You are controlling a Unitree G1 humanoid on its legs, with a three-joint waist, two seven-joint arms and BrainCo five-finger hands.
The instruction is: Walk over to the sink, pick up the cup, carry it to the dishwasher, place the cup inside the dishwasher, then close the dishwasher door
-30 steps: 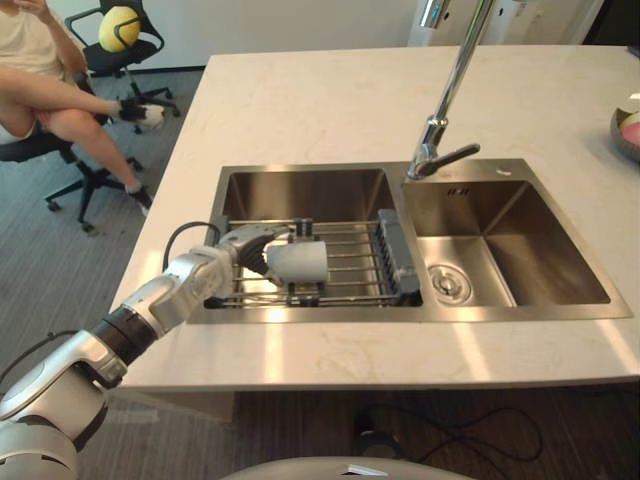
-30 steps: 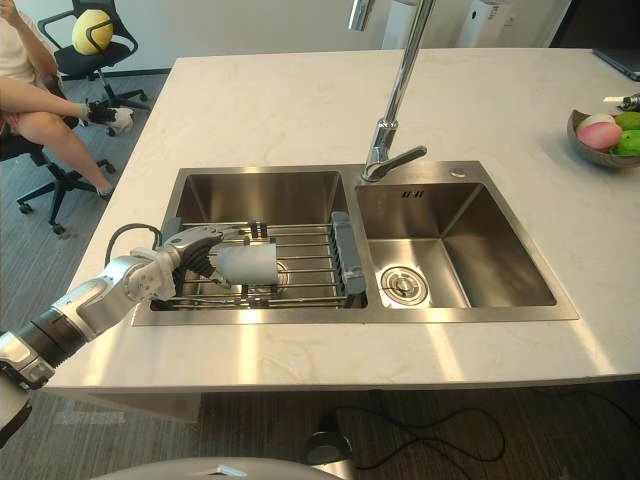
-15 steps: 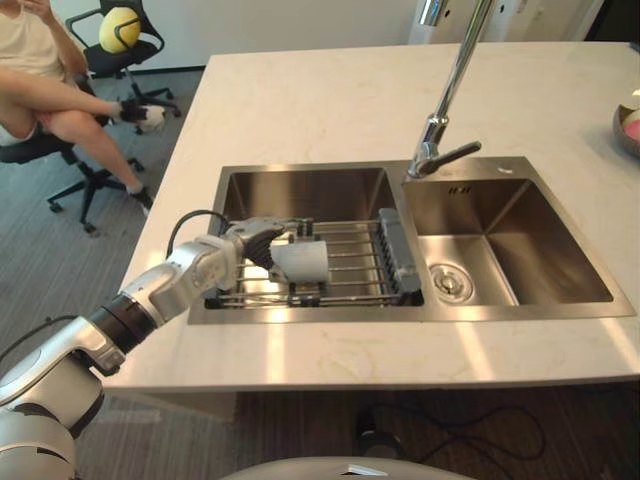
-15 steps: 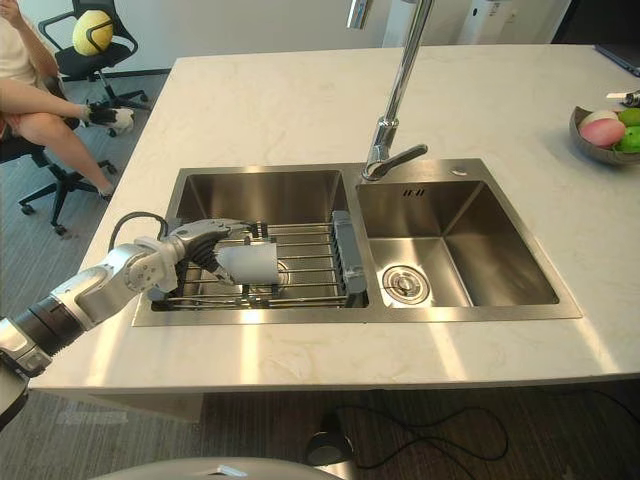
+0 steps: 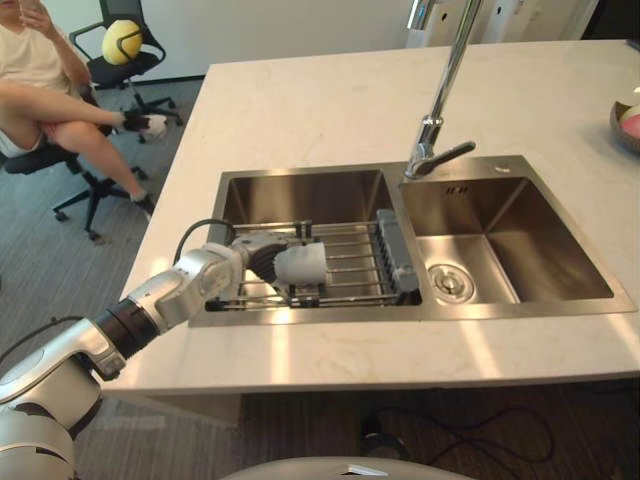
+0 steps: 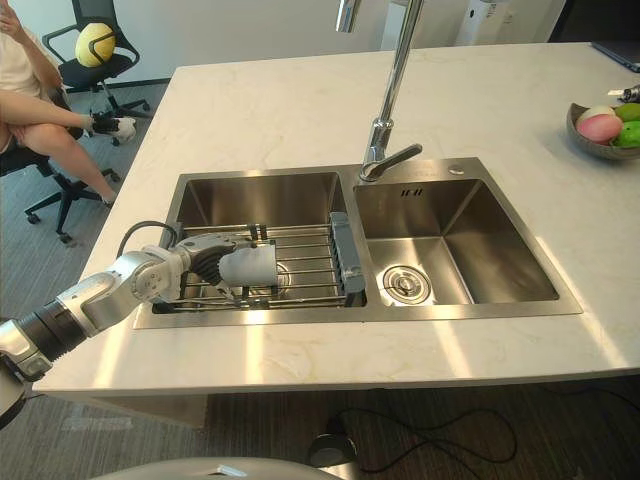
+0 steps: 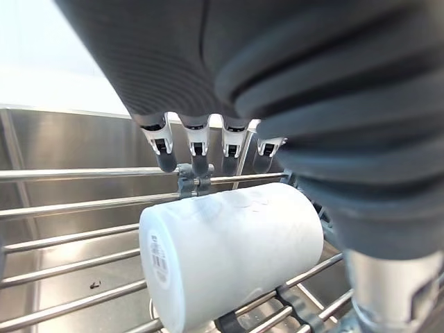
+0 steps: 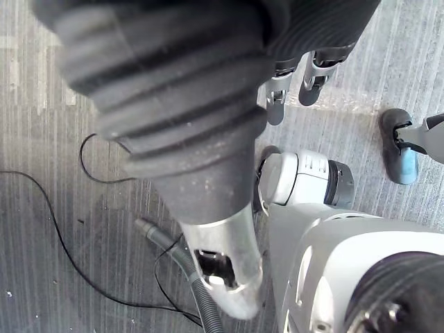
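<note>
A white cup (image 5: 300,264) lies on its side on the wire rack (image 5: 352,268) in the left basin of the steel sink (image 5: 320,313). My left hand (image 5: 252,258) reaches into that basin from the left and straddles the cup's closed end. In the left wrist view its fingers (image 7: 198,142) stretch straight past the far side of the cup (image 7: 229,243), and the thumb (image 7: 388,298) stands on the near side, so the hand is open. My right hand (image 8: 208,125) hangs over the grey floor with its fingers (image 8: 276,104) relaxed and nothing in them.
A tall faucet (image 5: 445,100) rises between the two basins, and the right basin (image 5: 510,240) has a drain. A grey rack end piece (image 5: 392,252) stands by the divider. A fruit bowl (image 6: 605,130) sits far right on the counter. A person sits on an office chair (image 5: 50,90) at the left.
My left hand has edged a little further along the cup, with the fingers now over it. The cup still lies on the rack. The whole view has shifted slightly.
</note>
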